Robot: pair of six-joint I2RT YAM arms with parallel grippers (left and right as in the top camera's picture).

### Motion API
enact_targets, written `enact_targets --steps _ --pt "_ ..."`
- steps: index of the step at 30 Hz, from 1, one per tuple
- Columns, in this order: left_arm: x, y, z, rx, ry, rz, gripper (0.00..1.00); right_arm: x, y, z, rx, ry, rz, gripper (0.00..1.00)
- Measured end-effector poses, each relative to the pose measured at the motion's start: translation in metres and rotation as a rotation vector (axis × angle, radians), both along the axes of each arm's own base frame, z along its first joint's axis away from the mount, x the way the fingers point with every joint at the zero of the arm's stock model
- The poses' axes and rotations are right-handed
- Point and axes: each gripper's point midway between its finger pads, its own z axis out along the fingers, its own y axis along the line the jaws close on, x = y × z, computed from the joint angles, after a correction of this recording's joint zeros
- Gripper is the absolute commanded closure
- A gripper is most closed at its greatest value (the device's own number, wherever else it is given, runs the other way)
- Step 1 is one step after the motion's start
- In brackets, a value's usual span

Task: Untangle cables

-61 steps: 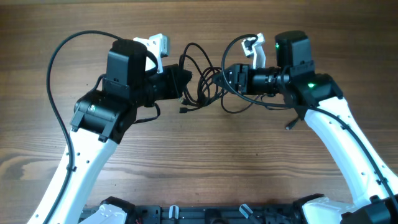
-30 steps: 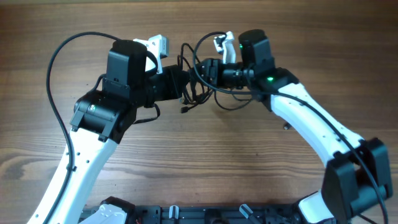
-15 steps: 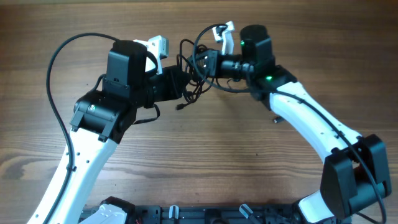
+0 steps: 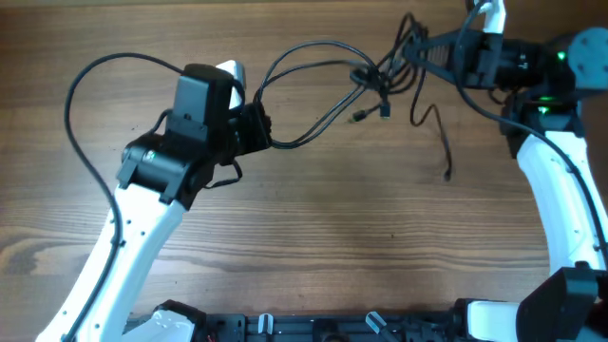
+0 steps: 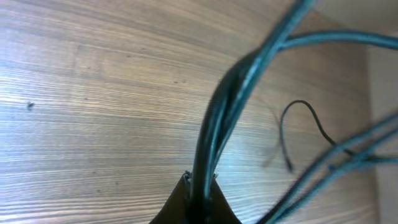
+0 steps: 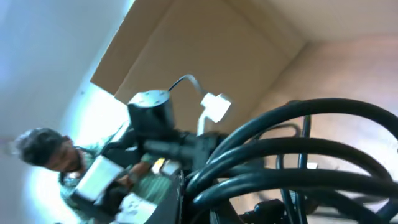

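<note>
Task partly done. My left claw (image 4: 263,129) and right claw (image 4: 442,57) are each clenched on the cables (image 4: 313,59), which are held up in the air over the desk (image 4: 285,237) between the two claws. A knot (image 4: 373,78) sits mid-span and one end (image 4: 446,163) trails free. Separating the cables is still to do.

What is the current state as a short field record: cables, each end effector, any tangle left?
cables: strung between the two end effectors
left end effector: shut on the cables
right end effector: shut on the cables, as far as the views show
knot: small tangle left, nearer the right end effector
loose strand: trails down from the tangle over the table
</note>
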Motion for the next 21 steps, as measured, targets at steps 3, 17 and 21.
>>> enact_targets --steps 3,17,21 --pt "0.008 0.003 -0.019 0.047 0.042 0.023 0.96 -0.005 -0.005 0.004 -0.004 0.059 0.007 0.96" --pt "0.025 0.036 -0.040 0.251 0.050 0.188 0.96 0.006 -0.072 0.014 0.024 0.149 -0.193 0.95" --pt "0.024 0.035 -0.039 0.244 0.052 0.192 0.96 0.020 -0.086 0.000 0.044 0.234 -0.221 0.95"
